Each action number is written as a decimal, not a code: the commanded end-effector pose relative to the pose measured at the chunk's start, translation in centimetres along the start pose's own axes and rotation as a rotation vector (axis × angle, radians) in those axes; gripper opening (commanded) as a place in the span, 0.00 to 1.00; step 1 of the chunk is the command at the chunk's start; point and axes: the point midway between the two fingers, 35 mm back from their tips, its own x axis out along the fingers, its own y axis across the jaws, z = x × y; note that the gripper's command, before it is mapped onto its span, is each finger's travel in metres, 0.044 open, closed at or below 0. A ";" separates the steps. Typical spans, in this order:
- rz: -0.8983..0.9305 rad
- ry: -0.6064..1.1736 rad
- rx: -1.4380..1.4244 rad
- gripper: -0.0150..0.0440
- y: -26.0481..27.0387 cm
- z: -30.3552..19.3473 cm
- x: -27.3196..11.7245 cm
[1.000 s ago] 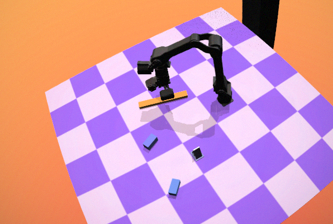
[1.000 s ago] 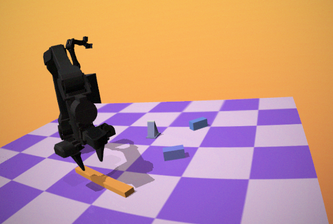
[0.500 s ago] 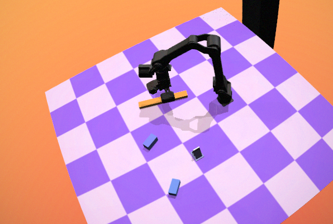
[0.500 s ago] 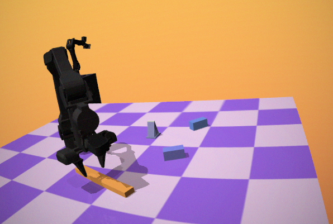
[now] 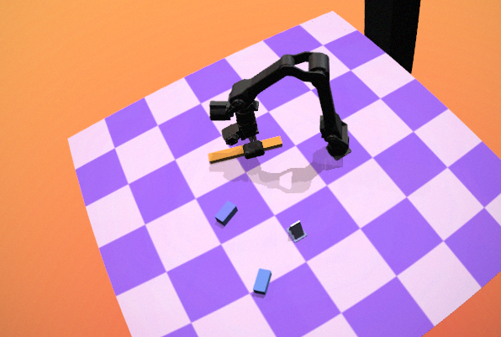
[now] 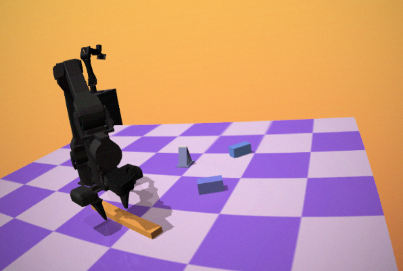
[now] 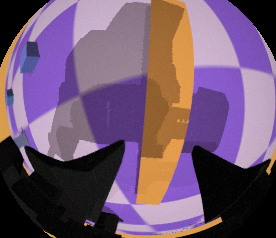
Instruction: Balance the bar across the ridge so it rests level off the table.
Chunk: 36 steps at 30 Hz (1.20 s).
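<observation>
The orange bar (image 5: 227,154) (image 6: 135,223) (image 7: 160,175) lies flat on the table below the arm. My gripper (image 6: 116,213) (image 7: 161,148) is open and points down over the bar near its middle, with one finger toward each long side. Nothing is held between the fingers. How far the fingertips reach down beside the bar is hard to tell. The ridge (image 5: 297,230) (image 6: 183,157) is a small grey upright stand on a thin base, away from the bar. It shows only small at the left edge of the wrist view (image 7: 22,138). Nothing rests on it.
One blue block (image 5: 226,213) (image 6: 210,185) (image 7: 29,57) lies between the bar and the ridge's side of the table. A second blue block (image 5: 262,281) (image 6: 240,149) (image 7: 10,97) lies farther off, beyond the ridge.
</observation>
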 end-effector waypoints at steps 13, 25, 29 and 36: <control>0.001 0.004 0.000 0.65 0.0 -0.1 0.1; 0.001 0.004 0.000 0.35 0.0 -0.1 0.1; 0.001 0.003 0.000 0.25 0.0 0.1 -0.7; 0.000 0.003 -0.001 0.25 -0.1 0.4 -2.5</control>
